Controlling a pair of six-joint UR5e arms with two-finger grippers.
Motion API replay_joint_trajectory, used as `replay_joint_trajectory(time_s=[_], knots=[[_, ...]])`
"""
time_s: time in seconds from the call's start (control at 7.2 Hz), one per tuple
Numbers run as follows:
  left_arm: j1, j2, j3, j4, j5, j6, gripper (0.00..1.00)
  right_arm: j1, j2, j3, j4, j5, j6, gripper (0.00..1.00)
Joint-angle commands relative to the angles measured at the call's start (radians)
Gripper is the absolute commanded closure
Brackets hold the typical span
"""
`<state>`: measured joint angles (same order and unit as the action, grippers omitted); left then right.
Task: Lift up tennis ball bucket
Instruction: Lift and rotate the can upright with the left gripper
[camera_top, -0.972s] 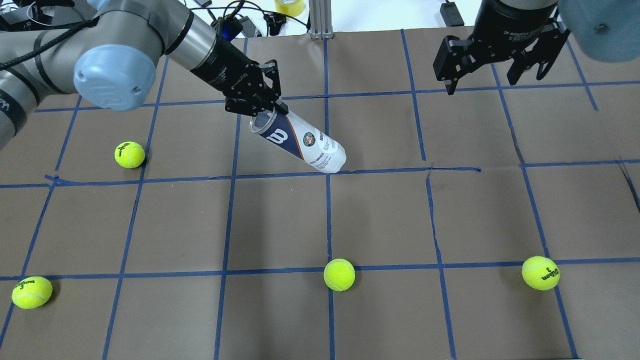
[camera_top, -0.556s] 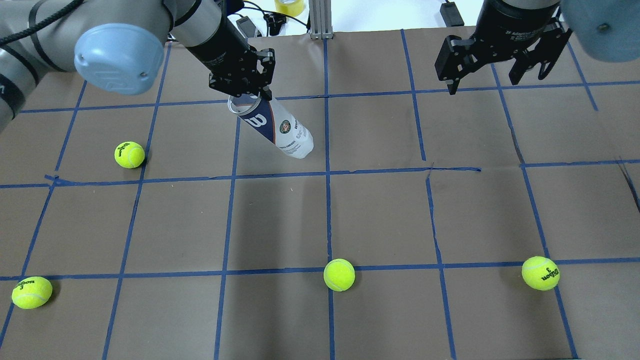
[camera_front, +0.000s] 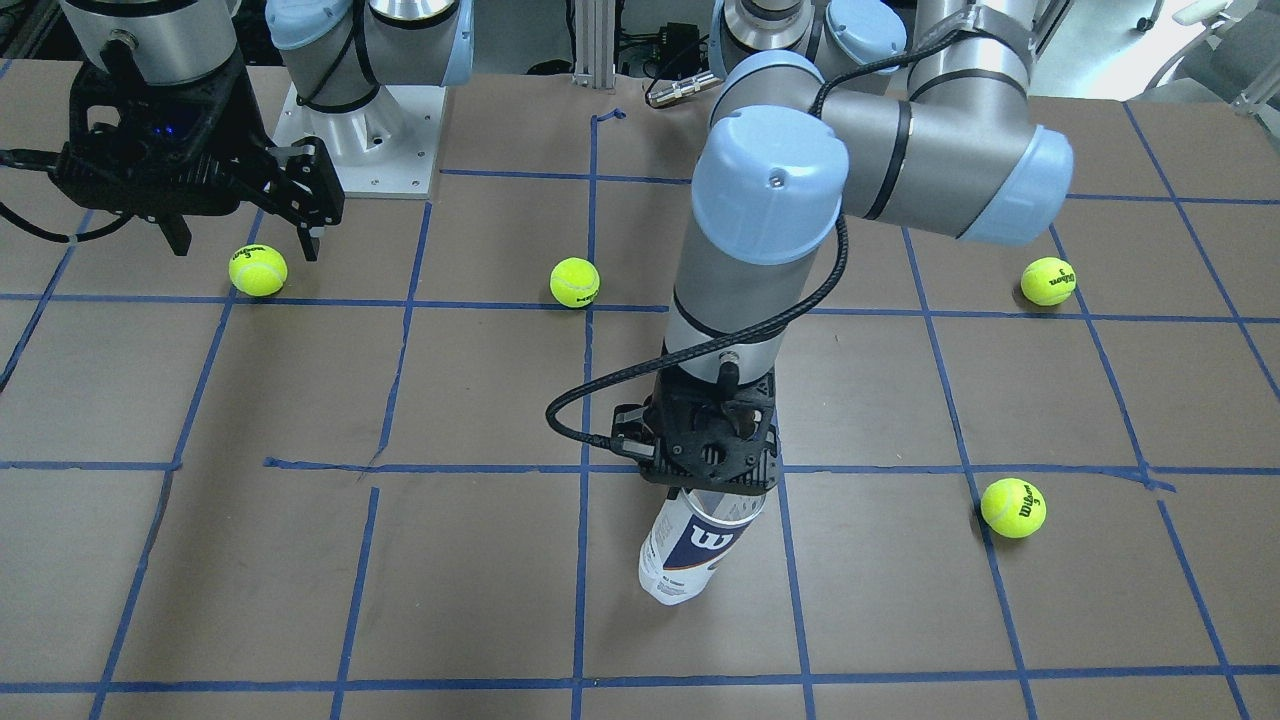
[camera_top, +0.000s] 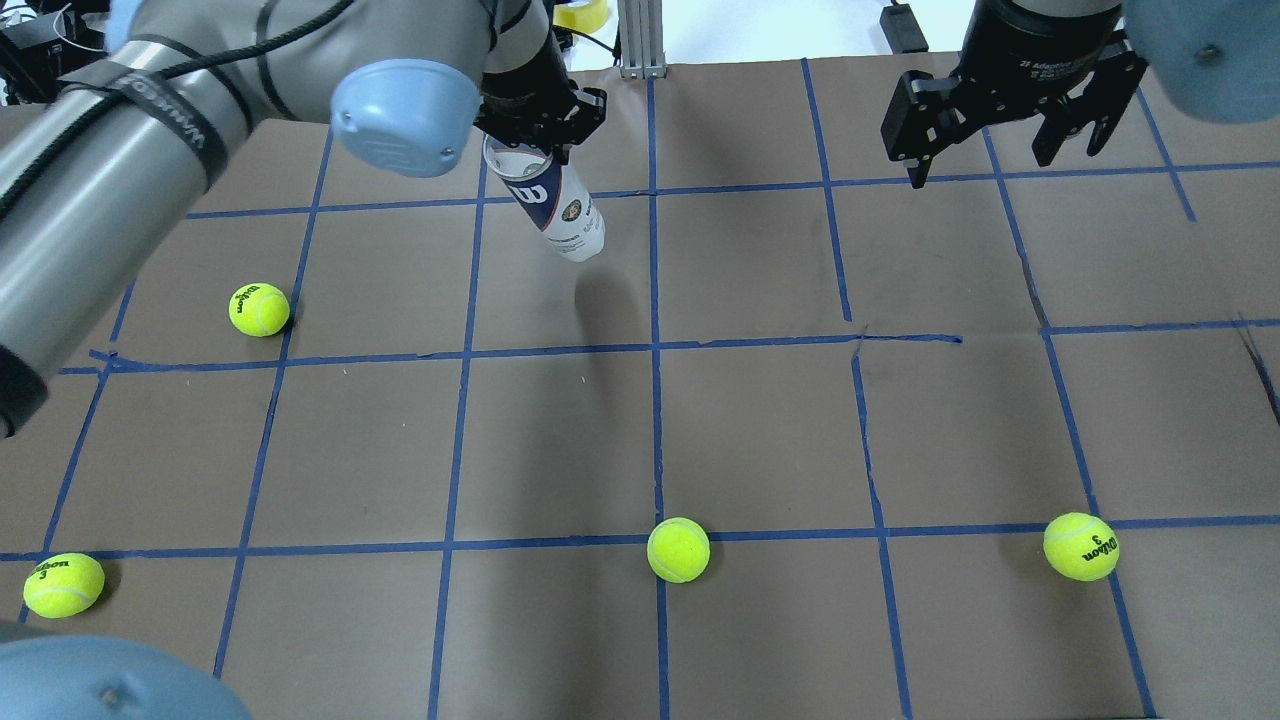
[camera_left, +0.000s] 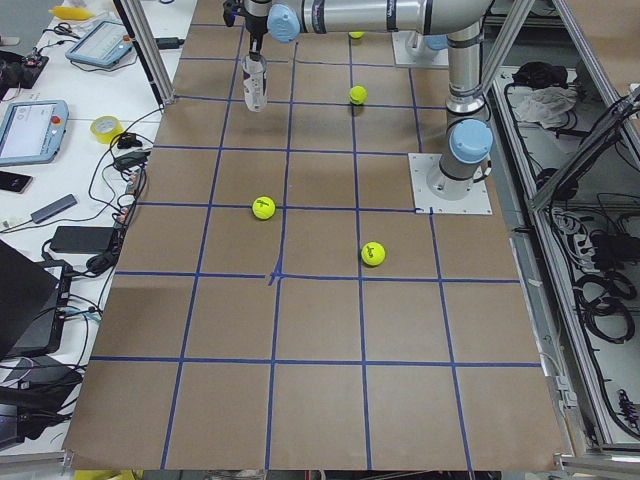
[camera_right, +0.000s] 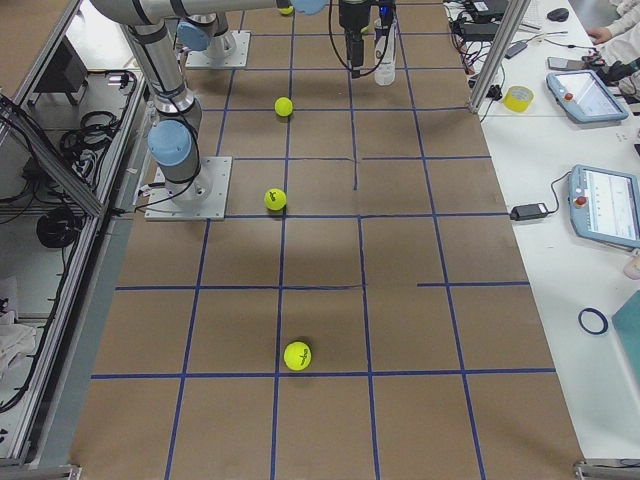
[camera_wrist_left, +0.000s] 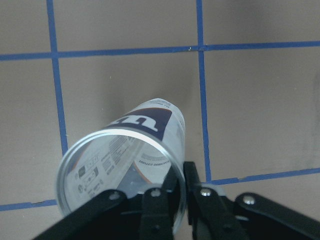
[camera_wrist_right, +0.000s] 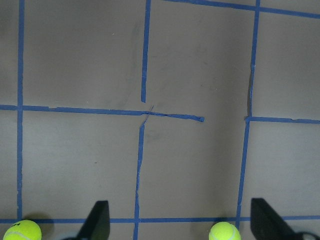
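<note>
The tennis ball bucket (camera_top: 560, 205) is a clear Wilson can with a white, navy and orange label. It hangs open end up and slightly tilted. Its shadow lies apart from its base. It also shows in the front view (camera_front: 692, 552) and the left wrist view (camera_wrist_left: 150, 135). My left gripper (camera_top: 537, 132) is shut on its open rim, one finger inside and one outside (camera_wrist_left: 176, 192). My right gripper (camera_top: 1000, 158) is open and empty at the far right, high over the table; its view (camera_wrist_right: 182, 225) shows only bare paper and two balls.
Several yellow-green tennis balls lie on the taped brown paper: (camera_top: 259, 309), (camera_top: 63, 584), (camera_top: 678, 549), (camera_top: 1081, 546). A metal post (camera_top: 640, 45) and a yellow tape roll (camera_top: 580, 12) stand past the far edge. The arm bases (camera_front: 360, 150) sit on the robot's side.
My left gripper has moved toward the far edge with the can. The can has swung from lying slanted to hanging nearly upright. The right arm has barely moved.
</note>
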<state>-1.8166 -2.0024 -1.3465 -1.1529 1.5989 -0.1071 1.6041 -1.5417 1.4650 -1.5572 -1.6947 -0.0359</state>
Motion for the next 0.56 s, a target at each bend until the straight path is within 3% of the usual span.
replay_joint_trajectory(time_s=[0.0, 0.42], knots=[[-0.042, -0.059, 0.030, 0.006, 0.111, 0.055, 1.00, -0.003, 0.000, 0.000, 0.002, 0.007, 0.004, 0.00], [-0.076, -0.070, 0.015, 0.001, 0.116, 0.021, 1.00, -0.003, 0.000, 0.000, 0.002, 0.007, 0.005, 0.00]])
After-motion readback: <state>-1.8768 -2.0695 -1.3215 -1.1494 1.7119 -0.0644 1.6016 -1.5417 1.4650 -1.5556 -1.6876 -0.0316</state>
